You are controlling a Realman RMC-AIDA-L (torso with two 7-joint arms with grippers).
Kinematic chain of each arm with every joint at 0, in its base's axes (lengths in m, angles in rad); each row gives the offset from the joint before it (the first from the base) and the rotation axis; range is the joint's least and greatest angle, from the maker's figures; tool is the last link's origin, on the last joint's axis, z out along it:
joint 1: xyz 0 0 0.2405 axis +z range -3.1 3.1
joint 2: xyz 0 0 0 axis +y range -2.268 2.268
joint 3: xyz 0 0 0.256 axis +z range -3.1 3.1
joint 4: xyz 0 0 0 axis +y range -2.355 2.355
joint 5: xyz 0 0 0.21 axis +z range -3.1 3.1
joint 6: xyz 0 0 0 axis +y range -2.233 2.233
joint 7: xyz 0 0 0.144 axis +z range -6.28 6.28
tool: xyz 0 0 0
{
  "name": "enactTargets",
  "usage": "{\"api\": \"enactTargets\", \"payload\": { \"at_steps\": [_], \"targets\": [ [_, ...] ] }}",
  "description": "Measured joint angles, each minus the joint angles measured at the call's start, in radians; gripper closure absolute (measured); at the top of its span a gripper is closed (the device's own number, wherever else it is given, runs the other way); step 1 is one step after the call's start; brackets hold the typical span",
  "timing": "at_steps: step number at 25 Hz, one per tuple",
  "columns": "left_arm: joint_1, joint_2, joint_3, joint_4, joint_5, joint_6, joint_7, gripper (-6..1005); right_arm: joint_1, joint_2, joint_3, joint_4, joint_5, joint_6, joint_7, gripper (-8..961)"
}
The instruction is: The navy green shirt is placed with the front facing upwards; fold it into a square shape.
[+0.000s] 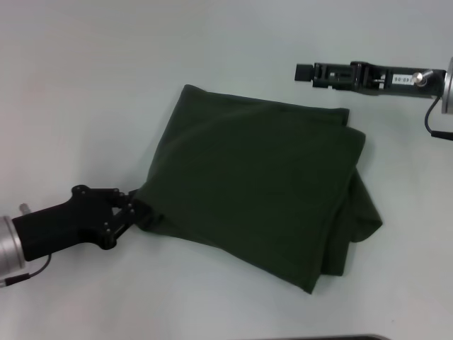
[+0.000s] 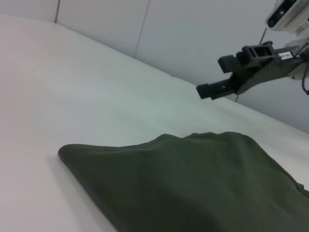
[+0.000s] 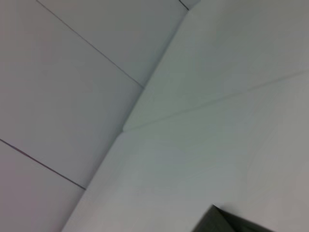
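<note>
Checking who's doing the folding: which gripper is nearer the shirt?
Left. The left gripper touches the navy green shirt at its near-left corner; the right gripper hovers apart beyond its far edge.

White table [image 1: 85, 85], folded shirt [image 1: 255, 184] (dk green)

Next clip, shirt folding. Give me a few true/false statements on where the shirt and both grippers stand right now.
1. The navy green shirt lies folded into a compact, roughly four-sided bundle. True.
2. The left gripper is at the shirt's near-left corner, its fingers shut on the cloth. True.
3. The right gripper is pressing down on the middle of the shirt. False: it is beyond the shirt's far right corner, apart from the cloth.
4. The chest lettering faces up. False: only plain green cloth shows.
5. The shirt sits on a pale table. True.
</note>
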Motion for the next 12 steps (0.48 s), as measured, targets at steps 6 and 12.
{"api": "enactTargets", "payload": {
  "at_steps": [6,12],
  "targets": [
    [0.029,0.0,-0.037,0.021,0.005,0.003,-0.017,925,0.0,-0.02,0.002,-0.002,-0.066,-0.017,0.086,127],
    [0.043,0.0,-0.06,0.028,0.007,0.014,-0.019,925,-0.009,-0.047,0.003,-0.004,-0.116,-0.054,0.16,127]
  ]
}}
